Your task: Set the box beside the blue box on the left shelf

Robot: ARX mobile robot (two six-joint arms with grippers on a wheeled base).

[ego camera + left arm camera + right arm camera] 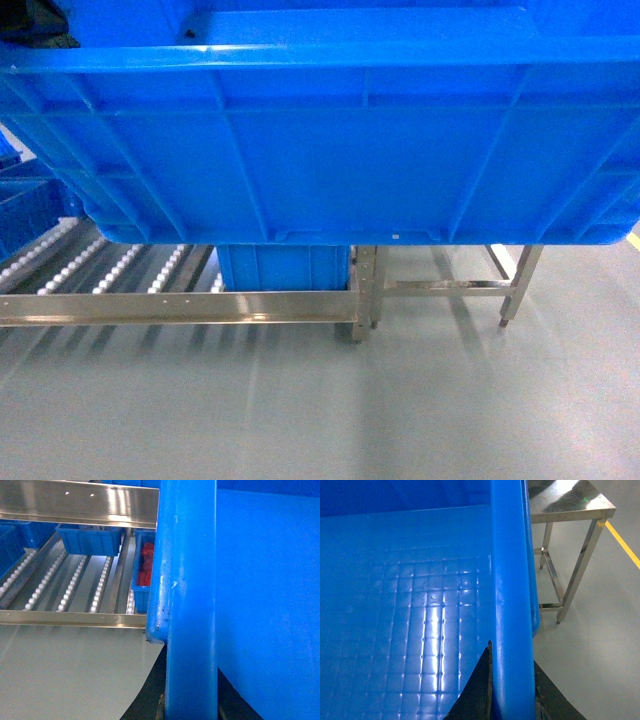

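Observation:
The box [330,150], a large bright-blue ribbed crate, hangs in the air and fills the upper half of the head view. My left gripper [191,702] is shut on its left rim [190,580], with dark fingers [150,702] on both sides of the rim. My right gripper [512,685] is shut on the right rim [510,580], one finger [477,690] inside the wall and one outside. Below and beyond the box lies the left shelf [180,305] with white roller lanes [70,582]. A blue box [283,268] sits on it at its right end and holds red items [146,562].
Another small blue bin [90,539] sits farther back on the rollers, and more blue bins [25,215] stand at the shelf's left. A steel table [570,510] with thin legs [520,285] stands right of the shelf. A yellow floor line [622,542] runs past it. Grey floor lies in front.

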